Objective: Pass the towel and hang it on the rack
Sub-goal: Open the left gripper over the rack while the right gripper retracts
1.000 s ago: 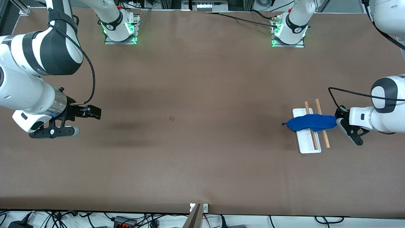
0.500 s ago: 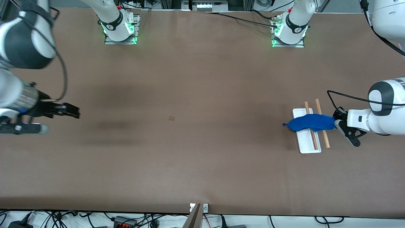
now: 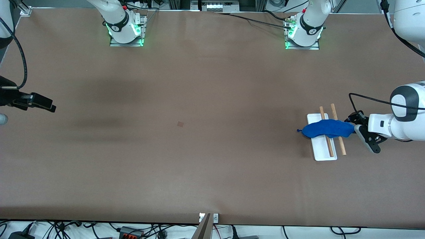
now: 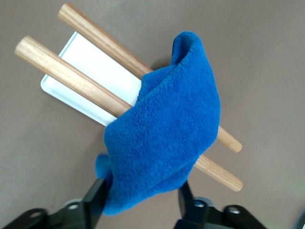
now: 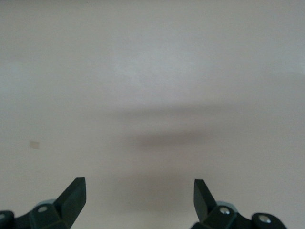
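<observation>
1. The left pincer point(image 3: 360, 134) sits at the left arm's end of the tabletop point(image 3: 212, 149), fingers spread apart, with one end of the towel point(image 3: 327, 128) between them.
2. The towel, plush bright blue microfibre, drapes in a loose fold across both rods of the rack point(image 3: 323, 139).
3. The rack has two round light-brown wooden rods over a flat white rectangular base.
4. The right pincer point(image 5: 138, 195) hangs open over bare brown tabletop at the right arm's end.
</observation>
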You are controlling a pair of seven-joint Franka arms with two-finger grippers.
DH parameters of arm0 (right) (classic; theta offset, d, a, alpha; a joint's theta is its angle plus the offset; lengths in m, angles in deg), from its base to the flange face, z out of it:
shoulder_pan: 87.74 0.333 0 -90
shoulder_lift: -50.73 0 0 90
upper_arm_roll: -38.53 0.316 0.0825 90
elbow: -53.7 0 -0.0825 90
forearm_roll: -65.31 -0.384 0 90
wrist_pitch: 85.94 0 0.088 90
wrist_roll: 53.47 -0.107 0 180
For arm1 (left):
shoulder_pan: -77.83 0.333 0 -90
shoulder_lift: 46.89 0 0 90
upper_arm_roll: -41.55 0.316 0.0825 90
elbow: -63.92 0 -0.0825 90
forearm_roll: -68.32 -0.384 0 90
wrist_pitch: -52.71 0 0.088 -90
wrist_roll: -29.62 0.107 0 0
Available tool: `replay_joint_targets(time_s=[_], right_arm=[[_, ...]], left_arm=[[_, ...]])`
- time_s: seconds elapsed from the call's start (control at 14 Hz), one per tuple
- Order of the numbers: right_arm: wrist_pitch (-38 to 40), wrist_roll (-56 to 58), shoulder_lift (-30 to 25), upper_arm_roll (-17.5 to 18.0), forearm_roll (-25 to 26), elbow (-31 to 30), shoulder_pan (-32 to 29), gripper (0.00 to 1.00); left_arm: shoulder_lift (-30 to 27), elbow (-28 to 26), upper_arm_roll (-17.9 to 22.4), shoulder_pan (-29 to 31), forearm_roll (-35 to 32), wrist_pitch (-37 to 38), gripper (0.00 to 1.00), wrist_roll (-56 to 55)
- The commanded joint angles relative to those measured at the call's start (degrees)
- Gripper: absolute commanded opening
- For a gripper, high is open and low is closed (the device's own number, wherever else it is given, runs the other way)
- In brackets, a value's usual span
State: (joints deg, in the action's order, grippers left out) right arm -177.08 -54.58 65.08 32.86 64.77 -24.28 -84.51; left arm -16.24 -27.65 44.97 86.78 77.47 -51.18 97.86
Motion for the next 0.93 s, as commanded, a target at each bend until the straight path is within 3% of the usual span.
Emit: replay_joint_targets(time_s=[0.0,0.29,0.86], right_arm=[[-0.69,1.2,-2.91,1.28,2.3,-4.79,-0.51,1.0],[-7.64,1.02,-9.33,1.36,2.21,-16.67,-0.51,1.0],[-6.15,2.43,-10.04,1.45,2.13,-15.11,-0.51,1.0]], left_arm=[[1.26,2.26,-0.61,2.47,2.71,-0.08,1.0,7.5],[1.52,4.03,-0.52,2.56,2.72,0.36,1.0,8.04],[1.26,10.7,-0.43,2.3,2.72,4.75,1.0,5.68]])
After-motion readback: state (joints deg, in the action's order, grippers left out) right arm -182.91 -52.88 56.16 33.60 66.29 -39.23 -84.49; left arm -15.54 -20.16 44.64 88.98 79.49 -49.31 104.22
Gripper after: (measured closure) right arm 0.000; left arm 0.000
